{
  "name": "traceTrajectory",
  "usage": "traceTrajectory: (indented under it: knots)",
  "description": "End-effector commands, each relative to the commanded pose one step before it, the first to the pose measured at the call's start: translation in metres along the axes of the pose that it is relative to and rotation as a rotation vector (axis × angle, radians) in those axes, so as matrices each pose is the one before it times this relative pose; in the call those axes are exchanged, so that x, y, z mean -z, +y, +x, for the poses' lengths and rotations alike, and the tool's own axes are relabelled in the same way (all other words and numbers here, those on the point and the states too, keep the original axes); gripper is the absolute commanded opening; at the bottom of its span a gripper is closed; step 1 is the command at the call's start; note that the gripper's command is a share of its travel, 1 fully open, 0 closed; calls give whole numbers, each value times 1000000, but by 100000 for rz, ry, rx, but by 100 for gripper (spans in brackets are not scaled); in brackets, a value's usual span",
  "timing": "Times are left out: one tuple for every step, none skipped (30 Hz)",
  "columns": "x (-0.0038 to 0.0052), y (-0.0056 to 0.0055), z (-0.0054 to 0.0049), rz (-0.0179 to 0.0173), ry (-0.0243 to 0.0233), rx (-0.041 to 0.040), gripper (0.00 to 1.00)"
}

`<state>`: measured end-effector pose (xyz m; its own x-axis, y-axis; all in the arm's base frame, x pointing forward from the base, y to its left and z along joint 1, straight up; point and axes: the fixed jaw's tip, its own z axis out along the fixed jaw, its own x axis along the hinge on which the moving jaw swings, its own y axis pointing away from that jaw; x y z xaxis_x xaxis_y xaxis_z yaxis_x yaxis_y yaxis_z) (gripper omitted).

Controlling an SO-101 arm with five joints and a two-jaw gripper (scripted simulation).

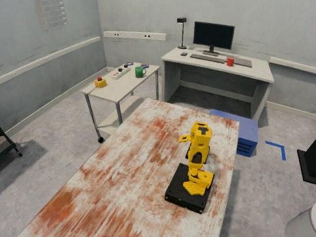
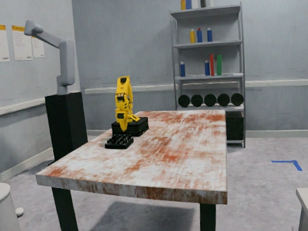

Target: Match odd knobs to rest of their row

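Observation:
The black knob box (image 1: 179, 197) (image 2: 121, 143) lies on the worn table (image 1: 131, 167) (image 2: 182, 150) near its edge. In the exterior view it shows as a low box with small bumps on top. The knobs' marks are too small to read in either view. My yellow arm (image 1: 200, 138) (image 2: 123, 96) is folded up beside the box, with the gripper (image 1: 193, 188) (image 2: 124, 128) pointing down low over the black surface. The gripper is open, and nothing shows between its fingers. In the exterior view a taller black block (image 2: 142, 125) stands right behind the knob box, under the gripper.
The table edge runs close beside the arm and the box. A black pedestal (image 2: 65, 125) (image 1: 308, 162) with a grey arm stands off the table. A blue crate (image 1: 247, 131), a desk, a side table and a shelf rack (image 2: 207, 77) stand farther off.

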<state>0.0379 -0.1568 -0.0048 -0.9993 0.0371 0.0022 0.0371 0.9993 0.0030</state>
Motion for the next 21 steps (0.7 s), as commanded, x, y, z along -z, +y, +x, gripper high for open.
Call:
traceTrajectory:
  knots:
    - [1449,-1600,-887,467,-307,-13861,9]
    - [0,-5,-347,-2,1,-4540,9]
    - [0,-2,-344,1,1,-4530,9]
    - [0,-5,-342,1,1,-4524,9]
    - [0,-9,-341,-2,-2,-4508,9]
    - [0,-5,-345,2,0,-4499,9]
    - [0,-5,-339,-1,1,-4483,9]
    - [0,-9,-341,2,0,-4464,9]
    - [0,-7,-341,-1,1,-4445,9]
    - [0,-5,-342,2,0,-4420,9]
    - [0,-15,-336,-2,-2,-4398,9]
    - [0,-8,-335,2,0,-4370,9]
    - [0,-7,-337,-1,1,-4345,9]
    - [0,-8,-327,-1,1,-4310,9]
    - [0,0,0,0,0,0,9]
    - [0,0,0,0,0,0,9]
    - [5,-7,-332,1,1,-4279,9]
    - [-1,-12,-327,0,-1,-4247,9]
    - [-1,-11,-323,0,-1,-4207,9]
    - [-1,-9,-326,0,2,-4169,9]
    - [-1,-8,-323,0,-1,-4128,9]
